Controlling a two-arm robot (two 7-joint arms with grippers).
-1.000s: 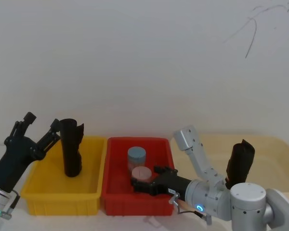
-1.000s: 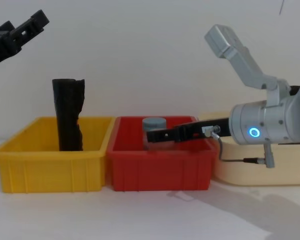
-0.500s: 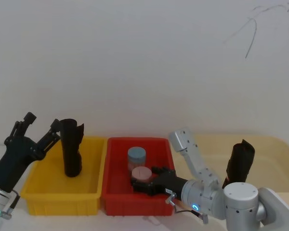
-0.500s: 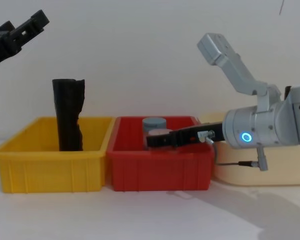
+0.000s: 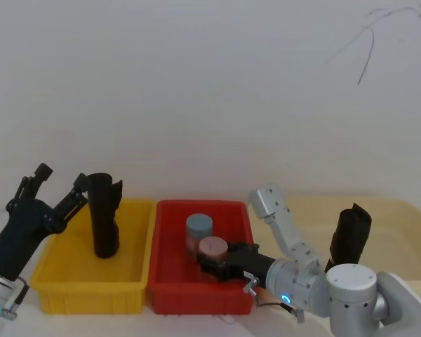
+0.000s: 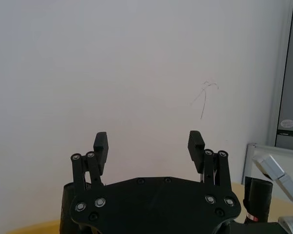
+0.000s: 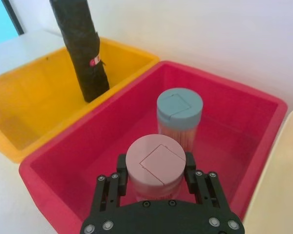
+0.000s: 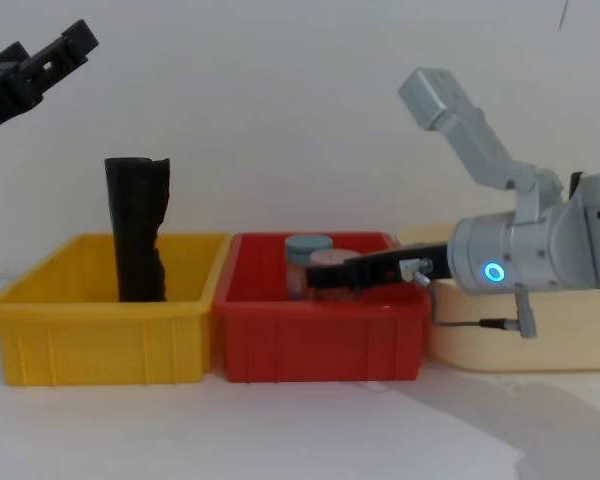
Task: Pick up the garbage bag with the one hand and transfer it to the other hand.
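The garbage bag (image 5: 104, 217) (image 8: 135, 235) (image 7: 83, 44), a tall black crinkly roll with a small red mark on its side, stands upright in the yellow bin (image 5: 84, 288) (image 8: 100, 340). My left gripper (image 5: 62, 175) (image 8: 45, 45) (image 6: 148, 141) hangs open just to the bag's left, at the level of its top, apart from it and holding nothing. Over the red bin (image 5: 196, 298) (image 8: 320, 340), my right gripper (image 5: 209, 260) (image 7: 156, 168) (image 8: 325, 272) is shut on a pink-lidded jar (image 5: 212, 247) (image 7: 155, 163), held level with the rim.
A blue-lidded jar (image 5: 199, 226) (image 7: 179, 109) (image 8: 306, 247) stands in the red bin behind the held jar. A second black roll (image 5: 352, 235) (image 6: 257, 197) stands in the beige tray (image 5: 400, 217) (image 8: 500, 350) on the right. A white wall closes the back.
My right gripper has lifted the pink-lidded jar up to the red bin's rim and drawn back a little to the right. The left arm and the bag have stayed still.
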